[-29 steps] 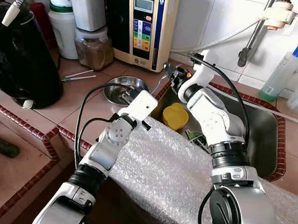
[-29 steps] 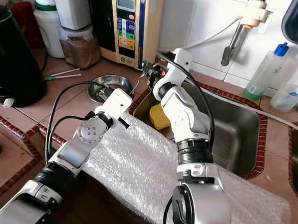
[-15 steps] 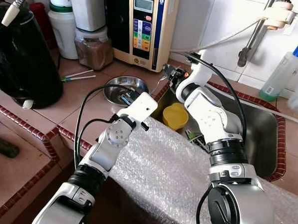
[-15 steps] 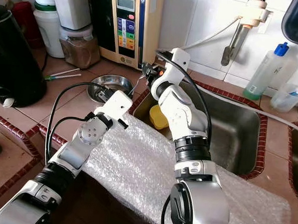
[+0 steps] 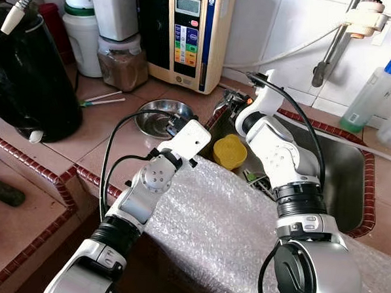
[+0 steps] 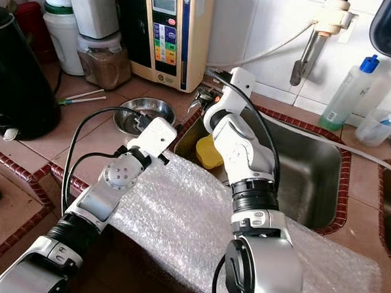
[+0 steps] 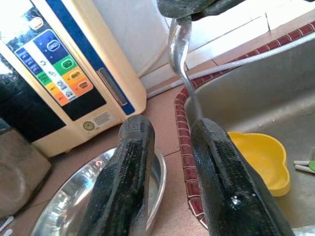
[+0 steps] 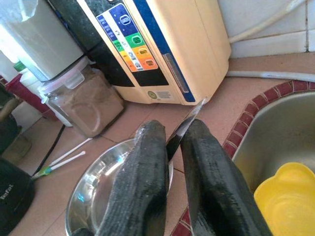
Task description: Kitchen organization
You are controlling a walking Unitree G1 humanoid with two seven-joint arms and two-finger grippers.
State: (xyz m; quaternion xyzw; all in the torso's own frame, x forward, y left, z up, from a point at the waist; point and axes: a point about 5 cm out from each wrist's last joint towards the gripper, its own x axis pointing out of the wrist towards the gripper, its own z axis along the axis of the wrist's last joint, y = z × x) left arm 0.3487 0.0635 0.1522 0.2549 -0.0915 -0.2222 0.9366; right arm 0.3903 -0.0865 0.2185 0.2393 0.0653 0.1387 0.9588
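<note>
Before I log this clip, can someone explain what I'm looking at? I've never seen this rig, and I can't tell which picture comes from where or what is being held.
This is a humanoid robot at a tiled kitchen counter. The two wide pictures come from its head, looking down on both silver arms. The two close-ups come from cameras on its wrists, looking along black fingers.

The right pincer is shut on a thin metal utensil, probably a spoon, by the sink's edge. The left pincer is open and holds nothing, above a steel bowl. A yellow container lies in the sink, bubble wrap covers the near counter, and a water ionizer stands behind.
</note>
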